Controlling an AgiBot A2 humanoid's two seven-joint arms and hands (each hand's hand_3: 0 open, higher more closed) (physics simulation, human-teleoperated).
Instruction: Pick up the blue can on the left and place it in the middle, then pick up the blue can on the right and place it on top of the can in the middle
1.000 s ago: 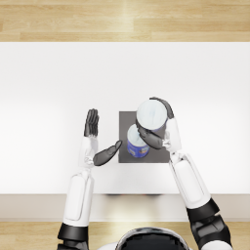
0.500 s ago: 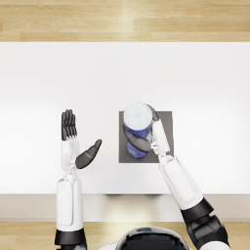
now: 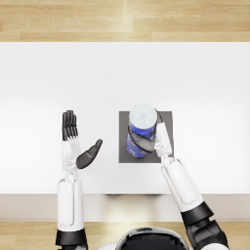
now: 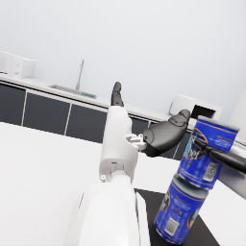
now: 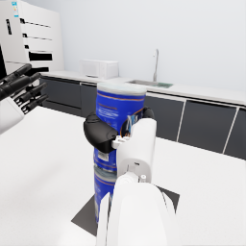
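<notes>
Both arms were glossy white, smooth-shelled, with black bands at the elbows. The left hand [image 3: 74, 141] and right hand [image 3: 146, 141] were dark grey, with slender segmented fingers.

Bright, even, softly blurred render.
</notes>
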